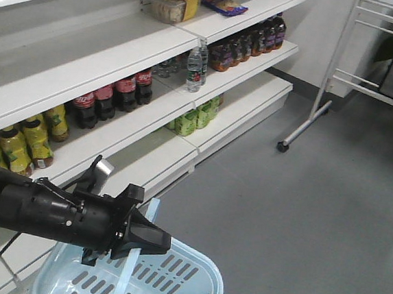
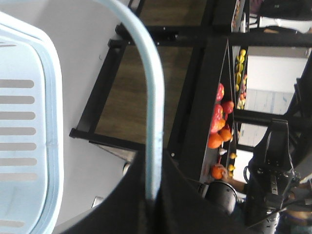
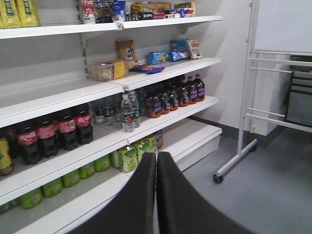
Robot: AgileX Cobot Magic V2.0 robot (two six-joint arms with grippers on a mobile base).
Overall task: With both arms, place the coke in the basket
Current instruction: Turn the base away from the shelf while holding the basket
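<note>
On the top shelf point(image 3: 161, 22), at eleven o'clock in the right wrist view: standing upright, showing a red upper part with white script over a pale silver band. Probably being the coke point(image 3: 88, 9), though appearing too small for certainty. Not showing in the front view. Sitting well apart from both grippers, not yet picked.

Not to be confused with the dark cola bottles point(image 3: 53, 134), lining up at nine o'clock and wearing red labels.

Basket point(image 1: 204, 261), six o'clock in the front view: hanging low before the shelving point(image 1: 122, 51), showing light blue slotted walls and a rounded rim. Holding no bottle in the part visible.

Left gripper point(image 1: 145, 242): clamping the thin swing handle point(image 2: 155, 122), with the jaws pinching tight around it at six o'clock in the left wrist view. Apparently carrying the basket this way to keep its mouth facing up and clear for a drop from above.

Right gripper point(image 3: 156, 195): pressing its fingers together with only a seam between, gripping nothing. Pointing toward twelve o'clock at the stocked shelves, seemingly being kept free for fetching the bottle.
</note>
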